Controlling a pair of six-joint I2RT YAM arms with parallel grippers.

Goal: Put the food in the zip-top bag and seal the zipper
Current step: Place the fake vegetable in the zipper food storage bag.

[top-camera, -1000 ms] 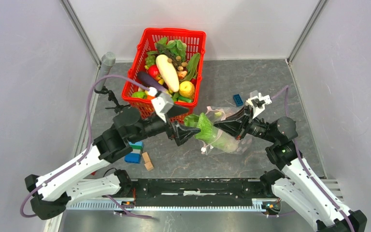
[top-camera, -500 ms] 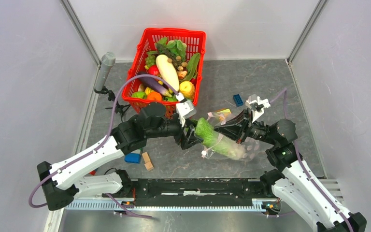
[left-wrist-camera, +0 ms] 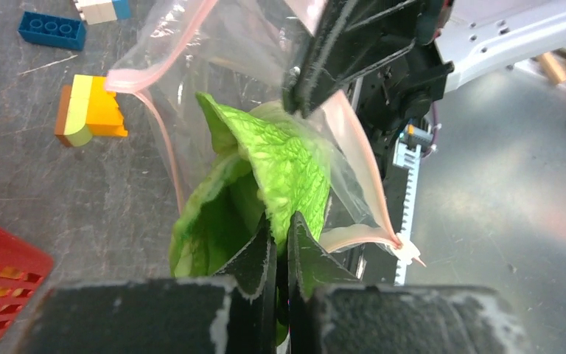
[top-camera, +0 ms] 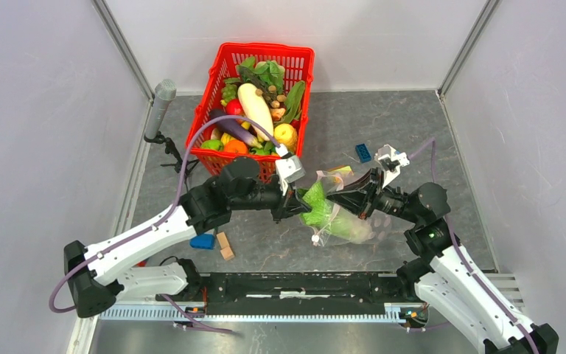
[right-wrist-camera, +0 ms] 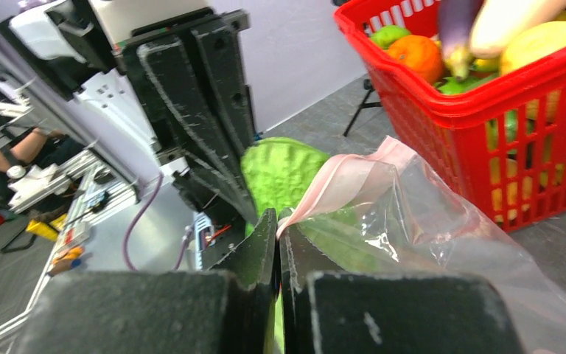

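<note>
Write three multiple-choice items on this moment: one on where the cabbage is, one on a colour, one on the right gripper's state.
1. Where is the napa cabbage relative to the zip-top bag?
A. lying apart from it
B. partly inside, leafy end out of the mouth
C. wholly inside, mouth sealed

2. What colour is the zipper strip?
A. blue
B. black
C. pale pink

3. What is the right gripper doing?
A. standing wide open
B. shut on the bag's mouth edge
C. shut, touching nothing

Key:
1 B: the left wrist view shows leaves poking out of the open mouth.
2 C: the strip is pink in both wrist views.
3 B: its own camera shows it pinching the pink edge.
</note>
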